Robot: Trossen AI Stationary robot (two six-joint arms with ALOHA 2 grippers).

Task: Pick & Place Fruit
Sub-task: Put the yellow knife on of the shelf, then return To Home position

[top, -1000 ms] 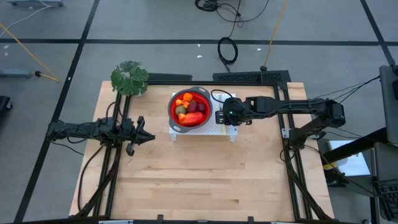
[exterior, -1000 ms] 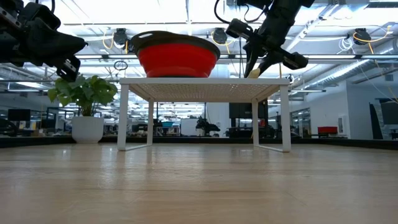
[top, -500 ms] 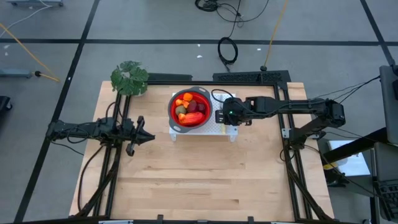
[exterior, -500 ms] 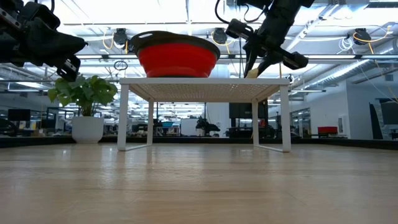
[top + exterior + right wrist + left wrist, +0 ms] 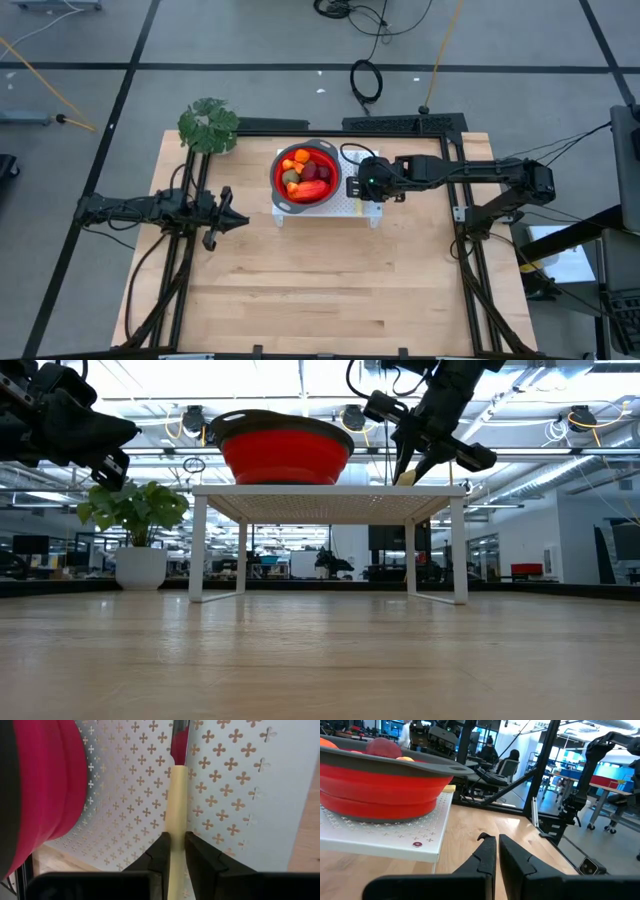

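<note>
From above, the fruit [image 5: 304,172] lay heaped in the red bowl [image 5: 283,162], which stood on a small white perforated stand [image 5: 360,207] on the table [image 5: 320,290]. My right pincer [image 5: 354,187] sat just beside the bowl, over the stand. My left pincer [image 5: 232,219] waited well apart from the bowl, over bare wood.

At table level, the bowl stood on top of the stand, and my right pincer came down just beside it with a pale handle tip at its fingertips. The fruit was hidden behind the bowl's wall.

From my left wrist, my own fingers [image 5: 487,851] stood pressed together, empty, and a dark red round piece [image 5: 383,747] and some orange ones showed above the bowl's grey rim.

From my right wrist, my fingers [image 5: 161,851] were slightly open around the pale handle of the knife [image 5: 176,810], which lay flat on the stand just beside the bowl.

I judged the handle stiff, light and smooth, so a grip near its middle suited it. The fruit looked small, light and rounded, likely to roll or slip. The long red-orange piece would be best taken across its narrow middle, the round ones squarely across their widest part.
</note>
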